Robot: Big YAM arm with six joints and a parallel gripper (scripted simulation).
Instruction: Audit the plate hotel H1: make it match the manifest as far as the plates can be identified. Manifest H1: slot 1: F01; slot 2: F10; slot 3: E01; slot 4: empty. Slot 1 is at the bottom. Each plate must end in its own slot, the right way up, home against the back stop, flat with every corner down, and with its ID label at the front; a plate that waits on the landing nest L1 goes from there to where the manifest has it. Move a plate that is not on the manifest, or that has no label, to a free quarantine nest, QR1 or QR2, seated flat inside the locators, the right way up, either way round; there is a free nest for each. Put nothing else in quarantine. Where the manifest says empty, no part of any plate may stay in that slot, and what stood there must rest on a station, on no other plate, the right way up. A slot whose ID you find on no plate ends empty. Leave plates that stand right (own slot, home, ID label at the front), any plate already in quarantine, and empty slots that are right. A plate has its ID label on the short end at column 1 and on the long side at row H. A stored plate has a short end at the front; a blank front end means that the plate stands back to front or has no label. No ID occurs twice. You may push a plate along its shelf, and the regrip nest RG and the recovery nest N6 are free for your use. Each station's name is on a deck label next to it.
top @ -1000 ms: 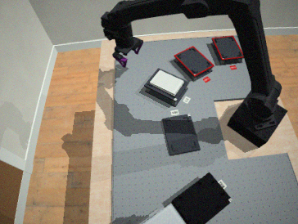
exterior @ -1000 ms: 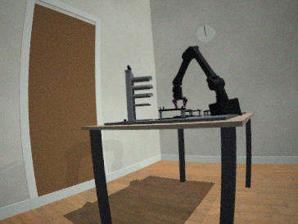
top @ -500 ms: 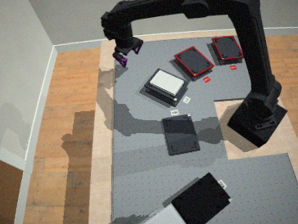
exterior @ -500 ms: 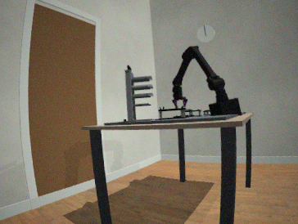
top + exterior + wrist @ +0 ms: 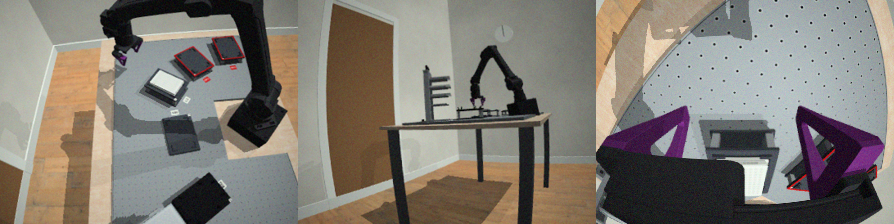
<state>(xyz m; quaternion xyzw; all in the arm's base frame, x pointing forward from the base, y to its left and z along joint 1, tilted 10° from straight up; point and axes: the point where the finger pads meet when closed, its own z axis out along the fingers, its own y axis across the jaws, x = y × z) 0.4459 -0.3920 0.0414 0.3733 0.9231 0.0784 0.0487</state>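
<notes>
Gripper: fingers apart, empty | hangs above table edge, just beyond white plate | plate waits on nest, likely awaiting pickup

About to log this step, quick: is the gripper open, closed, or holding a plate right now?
Gripper: open wide and holding nothing, hanging above the grey deck near its far corner.

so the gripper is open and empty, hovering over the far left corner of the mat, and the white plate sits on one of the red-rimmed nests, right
Not quite. The gripper is open and empty over that corner, but the white plate sits on a plain dark nest. Both red-rimmed nests hold no white plate. The top view shows it.
</notes>
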